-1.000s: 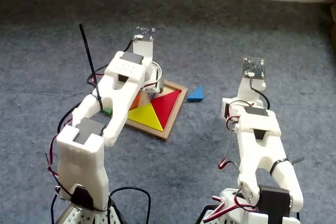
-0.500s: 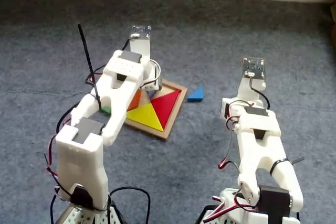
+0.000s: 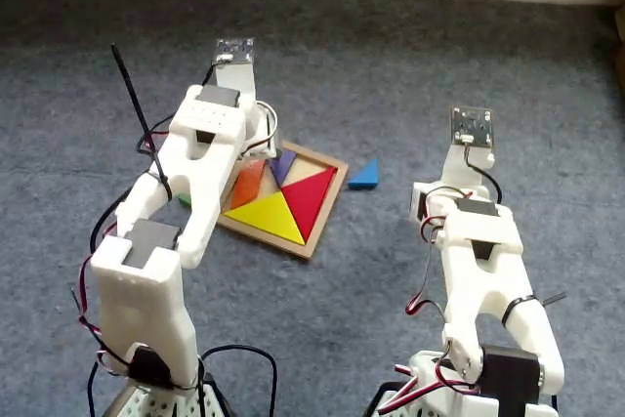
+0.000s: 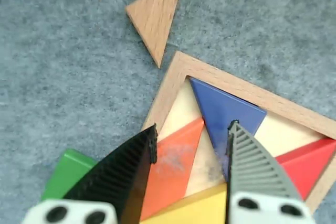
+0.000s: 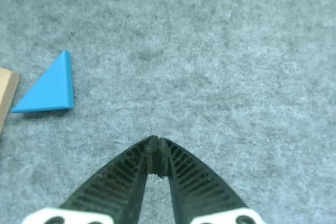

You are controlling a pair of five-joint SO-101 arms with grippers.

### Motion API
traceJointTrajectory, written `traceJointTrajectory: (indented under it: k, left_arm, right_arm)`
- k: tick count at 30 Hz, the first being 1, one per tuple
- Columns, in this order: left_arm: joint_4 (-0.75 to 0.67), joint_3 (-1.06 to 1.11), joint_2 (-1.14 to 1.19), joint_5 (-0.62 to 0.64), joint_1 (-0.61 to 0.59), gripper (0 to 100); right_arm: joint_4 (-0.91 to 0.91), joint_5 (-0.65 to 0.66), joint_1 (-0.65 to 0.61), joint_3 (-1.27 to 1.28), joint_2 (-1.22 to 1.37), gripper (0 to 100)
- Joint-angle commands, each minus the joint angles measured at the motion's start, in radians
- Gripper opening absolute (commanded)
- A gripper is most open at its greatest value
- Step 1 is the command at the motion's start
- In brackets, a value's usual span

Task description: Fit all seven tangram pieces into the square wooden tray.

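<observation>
Tray (image 3: 325,219) holds yellow (image 3: 269,217), red (image 3: 308,194), orange (image 3: 249,183), navy (image 3: 284,165) pieces; light-blue triangle (image 3: 364,177), wooden triangle (image 4: 156,14), green piece (image 4: 67,174) lie outside.

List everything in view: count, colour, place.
wooden tray: 1, light wood, on carpet
yellow triangle: 1, yellow, in tray
red triangle: 1, red, in tray
orange piece: 1, orange, in tray
navy triangle: 1, navy, in tray
green piece: 1, green, carpet beside tray
sky-blue triangle: 1, sky-blue, carpet, apart from tray
wooden triangle: 1, light wood, carpet off tray's corner
left gripper: 1, black-grey, open over tray
right gripper: 1, black, shut over carpet
</observation>
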Motion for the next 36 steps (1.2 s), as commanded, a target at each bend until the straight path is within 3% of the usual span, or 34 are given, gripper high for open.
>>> traceJointTrajectory:
  k: [1, 7, 12, 25, 36]
  left_arm:
    - [0.011, -0.045, -0.062, -0.002, -0.030, 22]
    - [0.011, -0.054, -0.070, -0.167, -0.005, 23]
    - [0.009, -0.062, -0.064, -0.187, -0.004, 34]
    - [0.014, -0.159, 0.064, -0.307, 0.065, 32]
    - [0.278, -0.555, 0.360, -0.310, 0.058, 31]
  right_arm:
    - [-0.022, -0.003, -0.007, -0.010, -0.045, 1.0]
    - [-0.022, -0.003, -0.007, -0.010, -0.045, 1.0]
    - [-0.022, -0.003, -0.007, -0.010, -0.045, 1.0]
    - [-0.022, -0.003, -0.008, -0.010, -0.045, 1.0]
    - [-0.022, -0.003, -0.008, -0.010, -0.045, 1.0]
